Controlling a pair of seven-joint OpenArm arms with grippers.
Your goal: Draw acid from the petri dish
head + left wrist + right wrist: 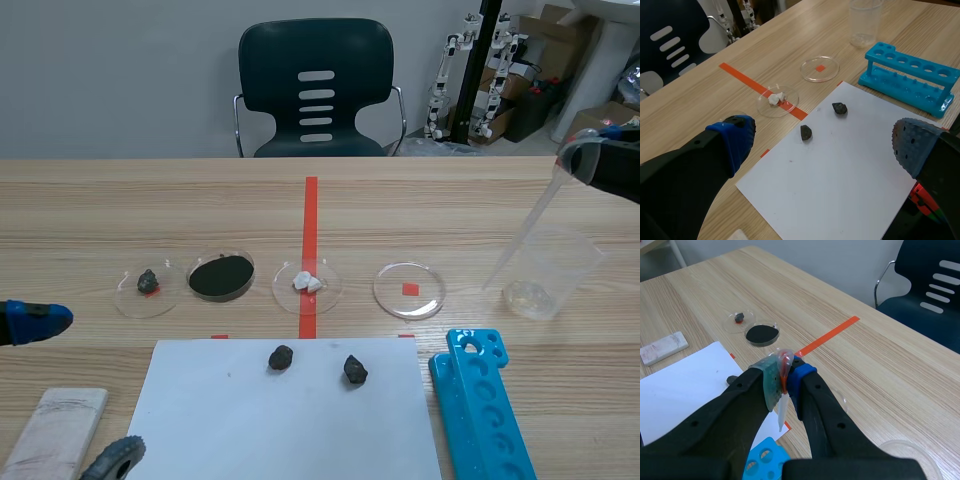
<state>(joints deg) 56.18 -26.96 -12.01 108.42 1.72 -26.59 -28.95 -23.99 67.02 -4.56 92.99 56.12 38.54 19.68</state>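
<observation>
Four petri dishes stand in a row across the table: one with a dark stone [146,287], one with black powder [221,275], one with white lumps [307,283], and a clear dish [408,289] over a red mark. My right gripper [600,162] [784,376] is raised at the right, shut on the bulb of a clear pipette [530,225] [783,407]. The pipette slants down, and its tip hangs in the air between the clear dish and the beaker [548,275]. My left gripper [32,322] [824,141] is open well above the table at the left, holding nothing.
A white sheet [290,415] near me carries two dark stones [281,357] [355,370]. A blue test-tube rack [480,400] lies to its right. A white block [55,432] lies at the front left. A chair [316,90] stands behind the table.
</observation>
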